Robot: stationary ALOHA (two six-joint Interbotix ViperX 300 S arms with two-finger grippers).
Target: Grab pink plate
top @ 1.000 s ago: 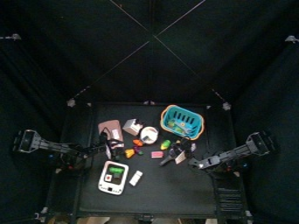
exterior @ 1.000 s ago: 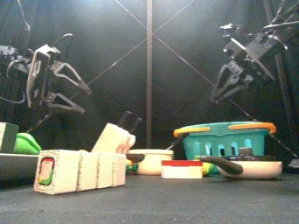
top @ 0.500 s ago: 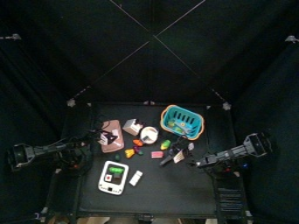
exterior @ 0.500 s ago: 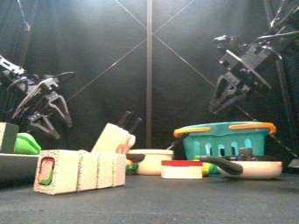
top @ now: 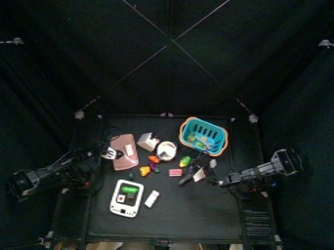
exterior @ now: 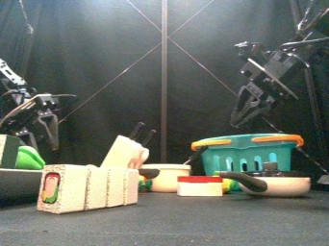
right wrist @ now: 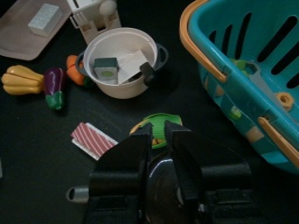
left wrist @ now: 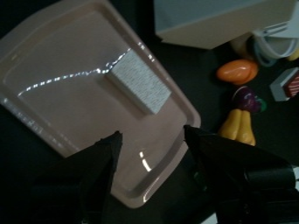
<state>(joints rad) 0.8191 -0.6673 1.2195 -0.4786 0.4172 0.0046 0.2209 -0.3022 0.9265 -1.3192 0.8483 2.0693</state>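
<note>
The pink plate [left wrist: 82, 96] is showing a dusty pink, streaked with white glare, and a pale grey speckled block [left wrist: 145, 83] is lying on it. The slatted basket [right wrist: 251, 79] is glowing teal under an orange rim. The cup [right wrist: 121, 61] is looking white. Beside it, a toy [right wrist: 24, 79] is showing yellow, and a slice [right wrist: 93, 137] is carrying red and white stripes. The counter [right wrist: 35, 131] is staying black.
</note>
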